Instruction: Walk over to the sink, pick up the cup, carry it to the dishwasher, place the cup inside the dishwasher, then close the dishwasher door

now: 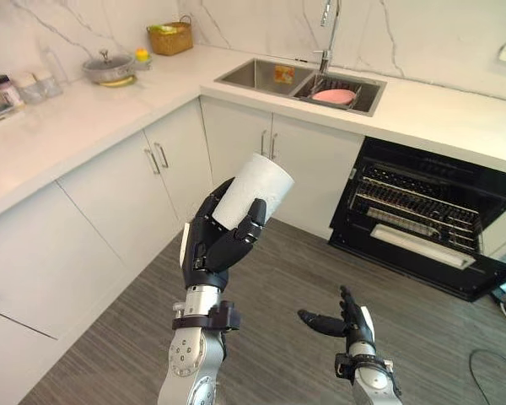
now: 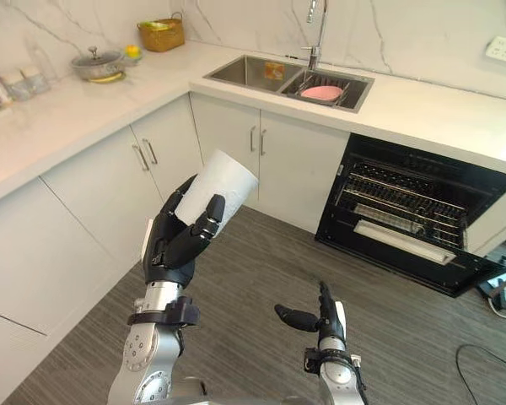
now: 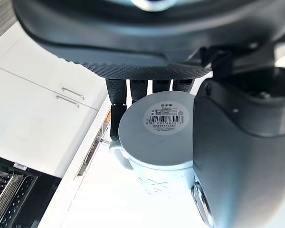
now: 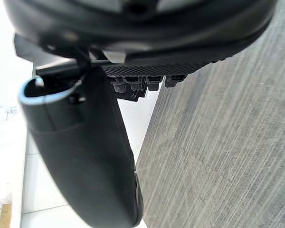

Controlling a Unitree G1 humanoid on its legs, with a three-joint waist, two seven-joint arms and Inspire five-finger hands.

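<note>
The left hand (image 1: 207, 246) curls fingers and thumb round the tilted white mug (image 1: 257, 189), held over the floor; a slack grip could drop it. The right hand (image 1: 357, 326) hangs open and empty. The mug's rim might catch on the open dishwasher (image 1: 415, 204) rack.

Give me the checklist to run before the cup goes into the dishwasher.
1. Grip: left hand curled round the cup, thumb across its side: ok.
2. Cup empty: its inside is hidden: cannot tell.
3. Dishwasher door down, rack showing: ok.
4. Free slot in the rack for the cup: ok.
5. Right hand open, holding nothing, free for the door later: ok.
</note>
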